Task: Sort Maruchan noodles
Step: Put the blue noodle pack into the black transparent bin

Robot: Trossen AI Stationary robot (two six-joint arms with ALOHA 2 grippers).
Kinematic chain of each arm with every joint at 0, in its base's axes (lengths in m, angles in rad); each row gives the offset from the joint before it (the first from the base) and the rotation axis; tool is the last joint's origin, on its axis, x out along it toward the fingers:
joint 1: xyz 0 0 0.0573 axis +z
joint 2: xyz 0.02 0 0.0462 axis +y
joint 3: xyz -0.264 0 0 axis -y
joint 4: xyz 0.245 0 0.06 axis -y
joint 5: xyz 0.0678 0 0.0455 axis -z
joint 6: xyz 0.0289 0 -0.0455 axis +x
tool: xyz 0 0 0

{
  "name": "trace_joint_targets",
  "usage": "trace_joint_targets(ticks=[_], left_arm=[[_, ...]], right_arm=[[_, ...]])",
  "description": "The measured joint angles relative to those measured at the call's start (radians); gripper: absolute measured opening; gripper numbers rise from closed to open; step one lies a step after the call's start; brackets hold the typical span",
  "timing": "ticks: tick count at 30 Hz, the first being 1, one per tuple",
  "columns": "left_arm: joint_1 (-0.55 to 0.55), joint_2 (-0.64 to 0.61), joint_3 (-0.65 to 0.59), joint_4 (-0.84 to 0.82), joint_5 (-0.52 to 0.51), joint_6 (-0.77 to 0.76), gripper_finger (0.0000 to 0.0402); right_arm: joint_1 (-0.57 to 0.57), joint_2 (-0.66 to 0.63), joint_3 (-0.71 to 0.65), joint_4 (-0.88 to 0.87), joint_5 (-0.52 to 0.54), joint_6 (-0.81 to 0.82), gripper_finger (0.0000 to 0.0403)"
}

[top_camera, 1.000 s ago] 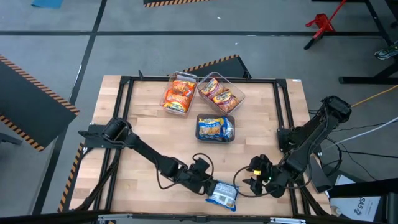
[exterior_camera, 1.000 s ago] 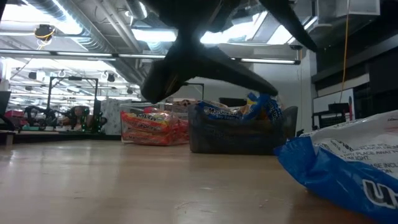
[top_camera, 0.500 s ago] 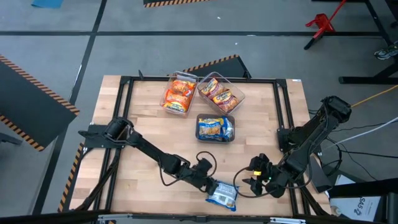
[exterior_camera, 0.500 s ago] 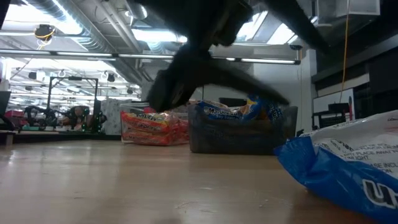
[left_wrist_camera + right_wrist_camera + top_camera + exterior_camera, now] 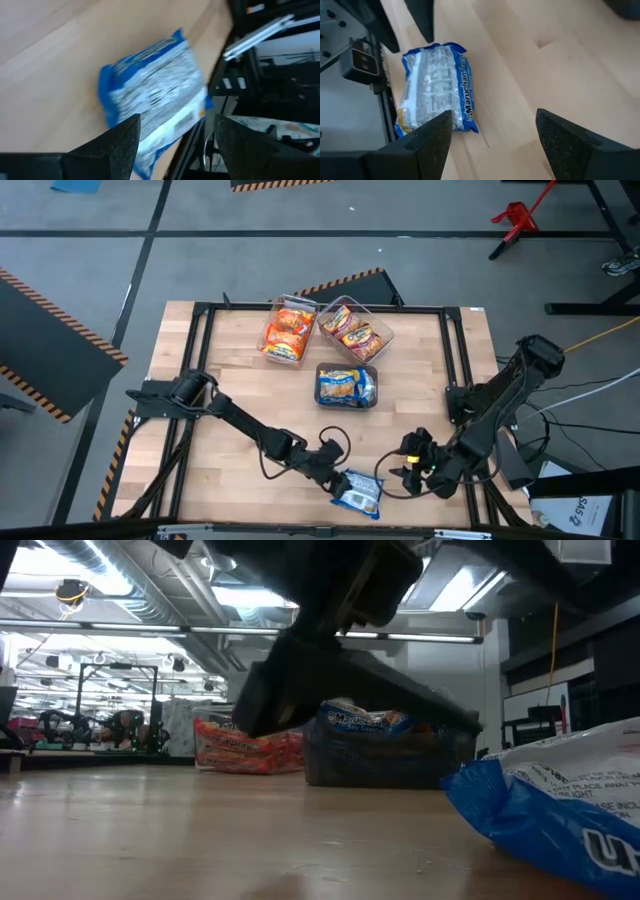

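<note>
Left gripper (image 5: 338,482), jaws apart, lines up on last loose blue-and-white Maruchan packet (image 5: 359,493); right gripper (image 5: 411,462) waits beside it, jaws apart.

A blue-and-white noodle packet (image 5: 152,95) lies flat on the pale wooden table (image 5: 45,70), close to the table's edge, where a black metal frame (image 5: 235,60) runs alongside. The print on the packet's edge can be read: Maruchan. The left gripper (image 5: 172,145) sits just short of the packet, its two dark fingers (image 5: 117,145) spread apart on either side of the packet's near end, nothing between them.
</note>
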Motion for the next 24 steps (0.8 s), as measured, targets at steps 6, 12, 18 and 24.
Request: trace_joint_targets(ticks=[6,12,18,24], left_arm=[[-0.01,0.0,0.0,-0.101,0.021,-0.06,0.0242],[-0.018,0.0,-0.001,-0.148,-0.022,-0.083,0.0241],[-0.033,0.023,-0.001,-0.128,-0.081,-0.08,0.0241],[-0.028,0.092,0.002,-0.019,-0.053,-0.109,0.0241]], right_arm=[[0.009,0.061,0.0,0.025,-0.018,0.022,0.0273],[0.015,0.156,0.0,0.137,-0.076,0.032,0.0273],[0.043,0.198,0.0,0.183,-0.067,0.114,0.0273],[0.053,0.237,0.0,0.186,-0.051,0.161,0.0273]])
